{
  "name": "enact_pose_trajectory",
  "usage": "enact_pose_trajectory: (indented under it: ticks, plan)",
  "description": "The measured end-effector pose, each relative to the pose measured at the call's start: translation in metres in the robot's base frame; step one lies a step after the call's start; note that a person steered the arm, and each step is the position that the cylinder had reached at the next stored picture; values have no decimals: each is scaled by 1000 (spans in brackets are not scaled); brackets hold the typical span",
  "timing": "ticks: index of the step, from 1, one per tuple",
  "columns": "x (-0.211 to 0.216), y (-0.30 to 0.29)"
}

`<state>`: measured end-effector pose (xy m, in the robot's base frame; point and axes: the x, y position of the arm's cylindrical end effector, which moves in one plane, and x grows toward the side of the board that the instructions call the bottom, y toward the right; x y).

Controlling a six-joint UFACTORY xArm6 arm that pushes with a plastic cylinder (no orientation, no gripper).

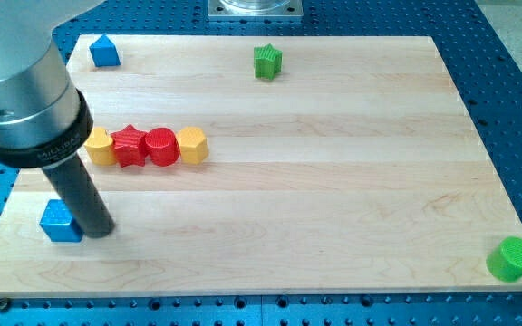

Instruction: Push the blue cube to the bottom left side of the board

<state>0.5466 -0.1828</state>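
The blue cube (60, 222) lies near the wooden board's (333, 181) bottom left corner. My tip (99, 230) rests on the board right against the cube's right side. The dark rod rises up and to the left from there into the large grey arm body (21, 86), which hides part of the board's left edge.
A second blue block (104, 52) sits at the top left corner. A row of a yellow block (101, 147), red star (130, 145), red cylinder (161, 147) and yellow block (192, 145) lies left of centre. A green star (266, 62) sits at top centre, a green cylinder (513, 259) at bottom right.
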Motion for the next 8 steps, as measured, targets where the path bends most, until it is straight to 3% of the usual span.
enact_pose_trajectory:
  ticks: [2, 4, 8]
  plan:
    - [-36, 0]
    - [8, -9]
    - [14, -39]
